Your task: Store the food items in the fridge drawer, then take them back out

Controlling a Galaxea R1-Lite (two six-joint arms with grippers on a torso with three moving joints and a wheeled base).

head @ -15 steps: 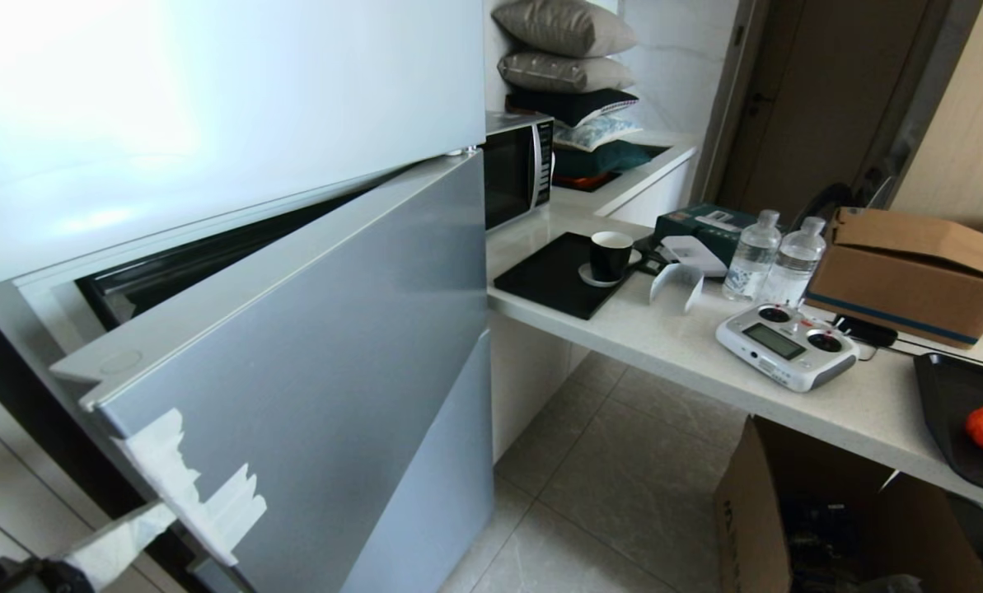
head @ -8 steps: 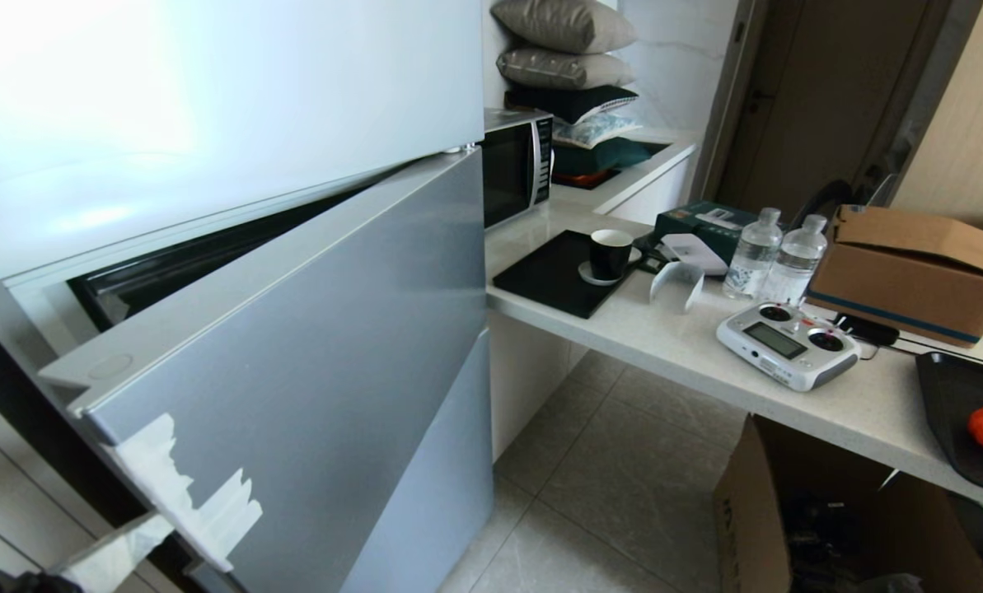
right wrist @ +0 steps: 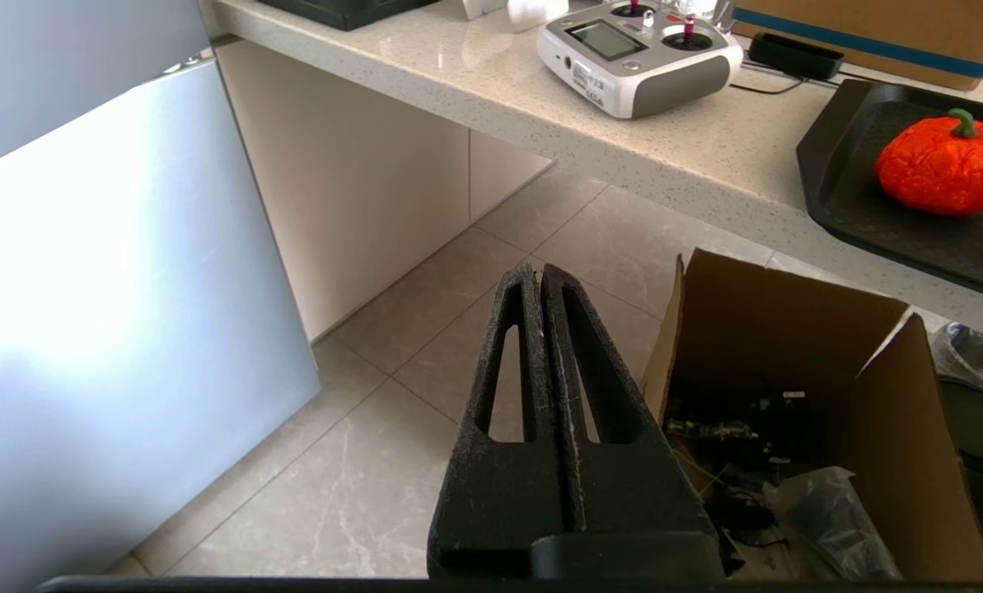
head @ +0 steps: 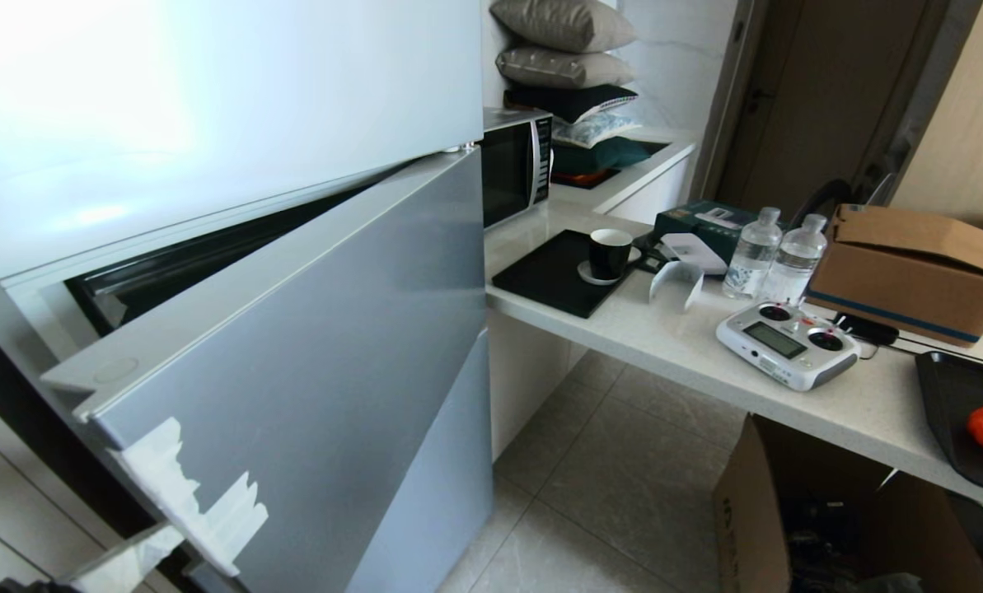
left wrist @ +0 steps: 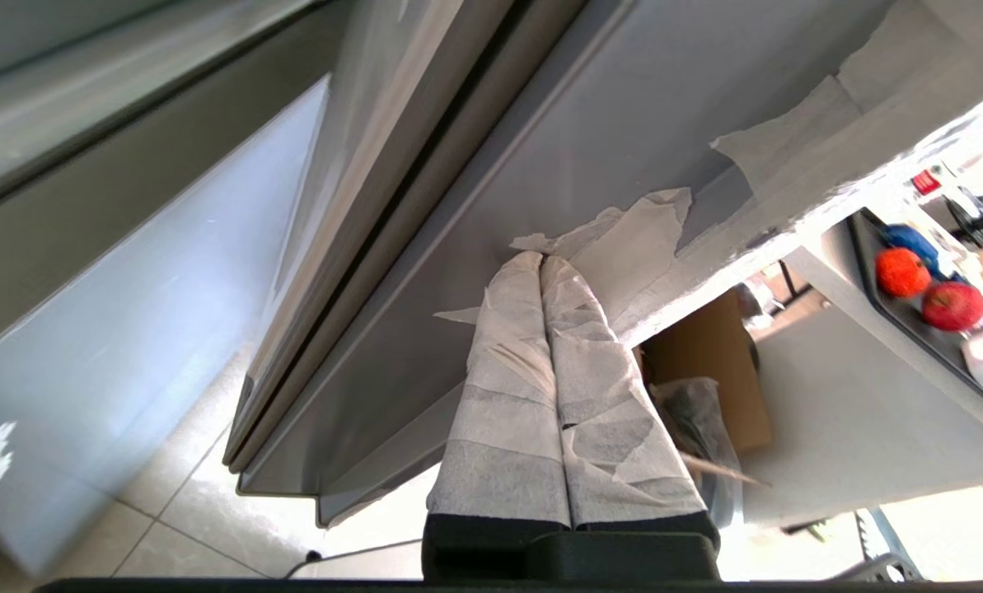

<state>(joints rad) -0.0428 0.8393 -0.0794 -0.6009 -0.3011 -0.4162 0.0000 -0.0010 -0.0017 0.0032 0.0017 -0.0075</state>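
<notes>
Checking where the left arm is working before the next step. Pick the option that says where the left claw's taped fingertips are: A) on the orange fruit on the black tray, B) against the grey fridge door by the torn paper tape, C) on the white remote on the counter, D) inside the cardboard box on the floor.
B: the left wrist view shows the left claw shut, tips against the grey fridge door beside the torn paper tape.

Bright daylight washes the upper fridge door (head: 211, 107) into white glare; beside it the counter (head: 689, 346) is evenly lit, its underside shadowed, edges bowing slightly.
</notes>
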